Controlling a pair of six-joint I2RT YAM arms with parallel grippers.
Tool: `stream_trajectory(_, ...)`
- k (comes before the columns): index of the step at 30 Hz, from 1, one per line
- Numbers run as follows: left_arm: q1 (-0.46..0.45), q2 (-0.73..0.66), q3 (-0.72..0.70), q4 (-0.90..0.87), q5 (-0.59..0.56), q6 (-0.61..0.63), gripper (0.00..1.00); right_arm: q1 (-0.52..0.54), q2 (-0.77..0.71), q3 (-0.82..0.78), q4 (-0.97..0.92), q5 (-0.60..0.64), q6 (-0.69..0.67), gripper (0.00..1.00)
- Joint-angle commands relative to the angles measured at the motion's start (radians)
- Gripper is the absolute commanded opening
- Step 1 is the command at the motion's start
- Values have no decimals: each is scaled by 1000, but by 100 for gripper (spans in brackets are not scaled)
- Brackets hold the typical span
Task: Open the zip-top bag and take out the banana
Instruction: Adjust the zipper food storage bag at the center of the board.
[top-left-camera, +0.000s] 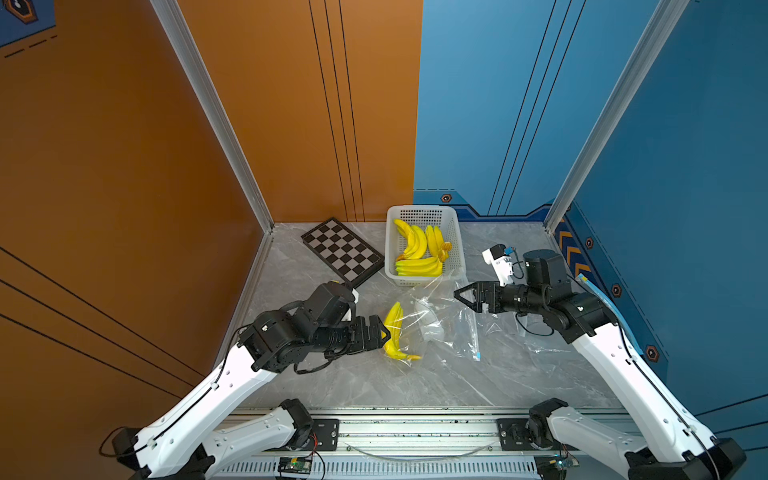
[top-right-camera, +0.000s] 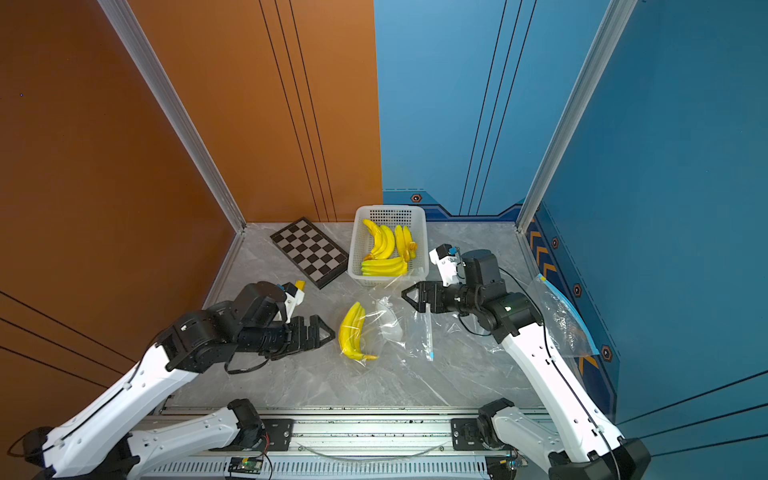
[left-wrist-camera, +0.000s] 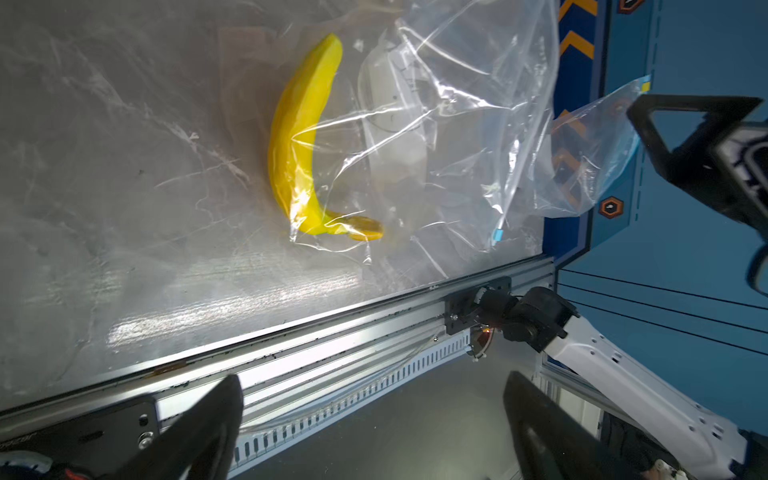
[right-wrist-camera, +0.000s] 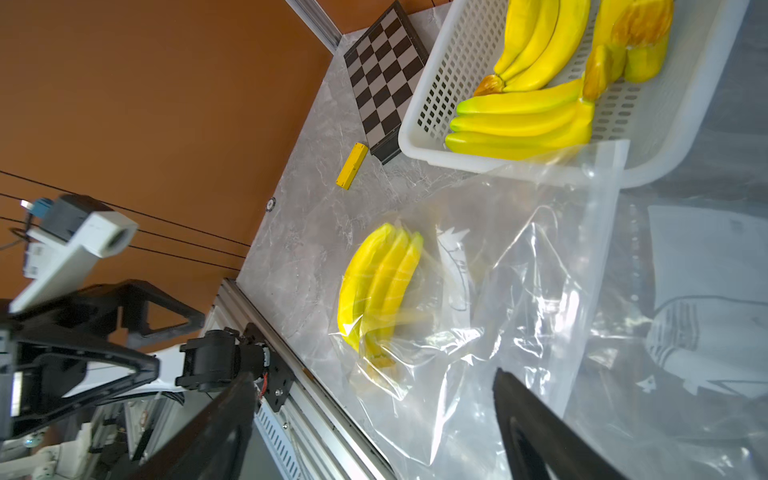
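In both top views the banana bunch (top-left-camera: 394, 332) lies on the counter (top-left-camera: 332, 386), wrapped in the end of the clear zip-top bag (top-left-camera: 451, 328) nearest the left gripper (top-left-camera: 382, 331), which sits just beside it. The right gripper (top-left-camera: 460, 296) hangs over the bag's other end, near the white basket (top-left-camera: 455, 237) of bananas.

In the left wrist view the left jaws are spread and empty, and film drapes over the bunch (left-wrist-camera: 295, 137).

In the right wrist view the right jaws are spread above the bag (right-wrist-camera: 519, 291), pinching nothing.
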Motion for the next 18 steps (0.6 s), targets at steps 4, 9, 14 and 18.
stream_trajectory(4, -122, 35, -73, 7, -139, -131, 98, -46, -69, -154, -45, -90, 70, 80)
stream_trajectory(9, -125, 10, -140, 45, -152, -166, 98, -37, -82, -216, -40, -101, 54, 67)
stream_trajectory(14, -99, -81, -296, 135, -106, -226, 98, -44, -86, -232, -47, -58, 11, 67)
stream_trajectory(18, -87, -126, -328, 137, -99, -238, 98, -47, -60, -227, -47, -6, -16, 67)
